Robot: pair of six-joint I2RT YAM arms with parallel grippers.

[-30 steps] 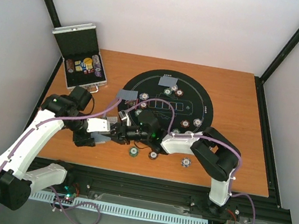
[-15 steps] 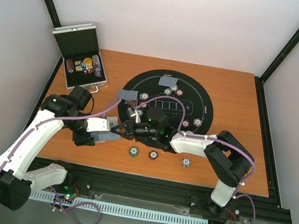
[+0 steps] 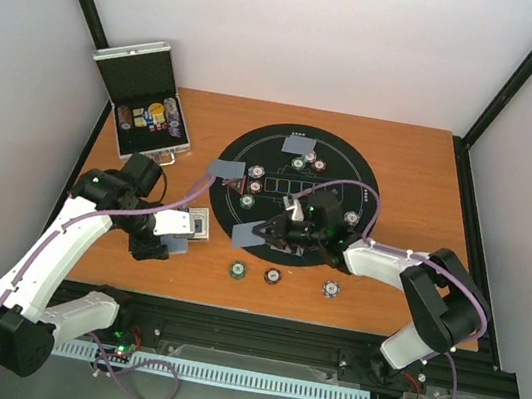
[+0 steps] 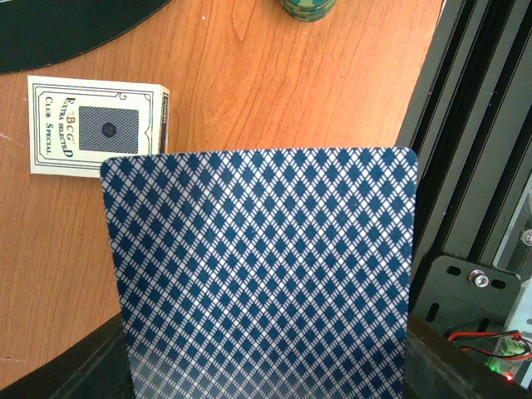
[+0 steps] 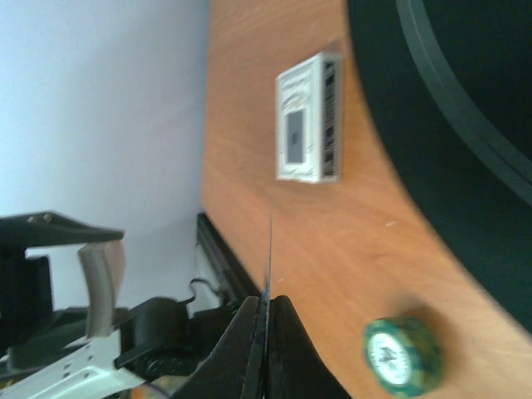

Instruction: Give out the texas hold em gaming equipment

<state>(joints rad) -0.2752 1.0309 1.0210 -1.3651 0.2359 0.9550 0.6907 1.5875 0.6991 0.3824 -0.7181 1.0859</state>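
The right gripper point(image 3: 267, 230) is clamped shut on 1 grey-blue-backed card point(image 3: 248, 238), held over the near-left rim of the round black mat point(image 3: 354, 168). In the right wrist view this card shows edge-on, a thin line between the closed fingers point(image 5: 281, 332). The left gripper point(image 3: 173, 230) grips the deck point(image 4: 258, 266) flat, its diamond-patterned back filling the left wrist view. It hangs over the wooden table point(image 3: 430, 185) left of the mat, just beside the card box point(image 3: 199, 223), which lies flat. Dealt cards point(image 3: 225, 169) lie at the mat's left edge and at its far side, with chips near them. 3 more sit on the bare wood near the front edge — a green chip point(image 3: 237, 270), a maroon chip point(image 3: 273, 276) and a purple-white chip point(image 3: 331, 289). The open case point(image 3: 142, 99) holds further chips at the far-left corner.
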